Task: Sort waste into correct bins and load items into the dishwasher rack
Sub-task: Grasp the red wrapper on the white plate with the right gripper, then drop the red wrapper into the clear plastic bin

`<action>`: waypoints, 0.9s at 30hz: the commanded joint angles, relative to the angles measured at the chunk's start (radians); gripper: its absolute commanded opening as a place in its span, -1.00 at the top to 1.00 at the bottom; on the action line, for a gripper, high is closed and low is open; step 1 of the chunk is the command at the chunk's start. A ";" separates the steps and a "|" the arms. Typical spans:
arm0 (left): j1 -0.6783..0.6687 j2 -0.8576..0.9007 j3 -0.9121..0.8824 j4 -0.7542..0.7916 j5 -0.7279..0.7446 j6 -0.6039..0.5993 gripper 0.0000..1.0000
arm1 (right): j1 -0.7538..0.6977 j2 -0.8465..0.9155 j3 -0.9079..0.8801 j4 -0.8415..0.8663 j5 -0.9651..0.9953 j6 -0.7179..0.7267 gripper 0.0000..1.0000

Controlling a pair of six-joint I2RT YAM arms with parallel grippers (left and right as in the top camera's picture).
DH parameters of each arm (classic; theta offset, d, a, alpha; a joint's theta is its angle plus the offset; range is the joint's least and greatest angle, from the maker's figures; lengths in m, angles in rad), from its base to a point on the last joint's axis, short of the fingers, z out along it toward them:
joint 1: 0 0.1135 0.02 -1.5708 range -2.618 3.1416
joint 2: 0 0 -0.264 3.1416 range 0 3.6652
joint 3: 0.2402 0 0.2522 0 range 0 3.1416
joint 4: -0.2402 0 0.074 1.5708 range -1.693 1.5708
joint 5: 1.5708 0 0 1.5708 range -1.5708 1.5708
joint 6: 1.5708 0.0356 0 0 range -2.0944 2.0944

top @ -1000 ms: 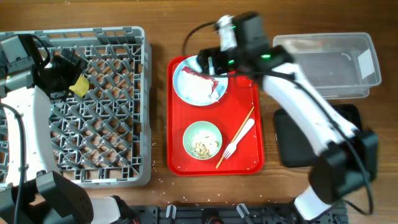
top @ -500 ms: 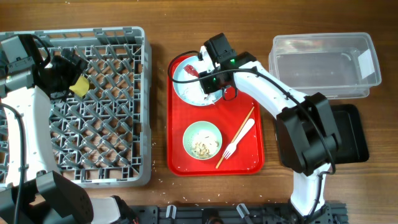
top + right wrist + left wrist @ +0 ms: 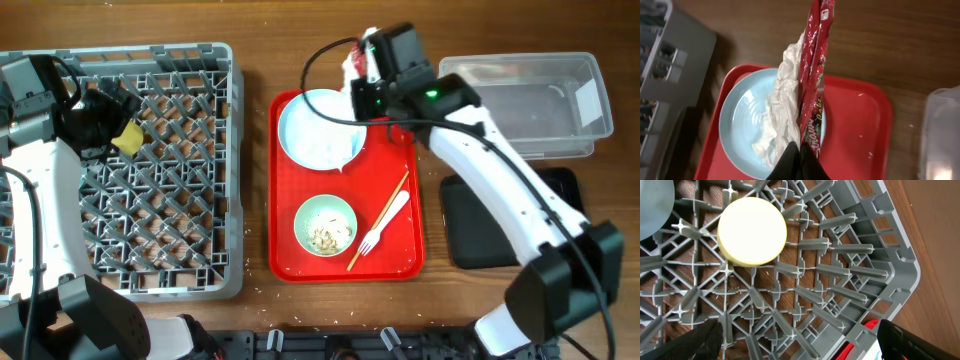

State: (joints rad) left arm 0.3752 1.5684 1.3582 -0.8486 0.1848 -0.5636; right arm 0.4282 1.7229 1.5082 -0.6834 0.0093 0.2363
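Note:
My right gripper (image 3: 800, 150) is shut on the crumpled white napkin (image 3: 785, 95) and its red wrapper strip (image 3: 815, 75). It holds them up above the pale blue plate (image 3: 320, 128) on the red tray. In the overhead view this gripper (image 3: 362, 82) hangs at the plate's far right rim. The pale green bowl (image 3: 325, 225) holds beige scraps, and the white fork (image 3: 385, 222) and the chopsticks (image 3: 390, 197) lie beside it. My left gripper (image 3: 800, 345) is open over the dishwasher rack (image 3: 840, 270), and the yellow cup (image 3: 752, 231) sits mouth down on the grid just beyond it.
The clear tub (image 3: 525, 105) stands at the far right, with the black tray (image 3: 510, 220) in front of it, partly under my right arm. The red serving tray (image 3: 395, 160) lies between the rack (image 3: 160, 200) and the bins. Crumbs dot the table's near edge.
My right gripper shut on the napkin and wrapper on the plate and lifted them, leaving white scraps on the plate. The left arm has not moved.

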 commanded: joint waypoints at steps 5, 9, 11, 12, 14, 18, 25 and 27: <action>0.003 -0.014 -0.003 0.002 0.005 -0.006 -1.00 | -0.252 -0.116 0.011 -0.029 0.092 0.134 0.91; 0.003 -0.014 -0.003 0.002 0.005 -0.006 -1.00 | -0.484 -0.090 0.008 -0.060 0.095 0.253 0.91; 0.003 -0.014 -0.003 0.002 0.005 -0.006 -1.00 | -0.543 -0.056 0.003 -0.084 0.095 0.351 0.91; 0.003 -0.014 -0.003 0.002 0.005 -0.006 -1.00 | -0.559 -0.041 -0.003 -0.090 0.095 0.383 0.91; 0.003 -0.014 -0.003 0.002 0.005 -0.006 -1.00 | -0.573 -0.008 -0.029 -0.089 0.095 0.477 0.91; 0.003 -0.014 -0.003 0.002 0.005 -0.006 -1.00 | -0.570 0.032 -0.030 -0.068 0.071 0.440 -0.98; 0.003 -0.014 -0.003 0.002 0.005 -0.006 -1.00 | -0.518 -0.013 -0.029 0.009 -0.580 0.094 -0.99; 0.003 -0.014 -0.003 0.002 0.005 -0.006 -1.00 | -0.420 -0.042 -0.029 0.018 -0.479 0.034 -1.00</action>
State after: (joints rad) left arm 0.3752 1.5684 1.3582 -0.8482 0.1848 -0.5636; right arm -0.0925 1.7428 1.4811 -0.6754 -0.4274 0.3912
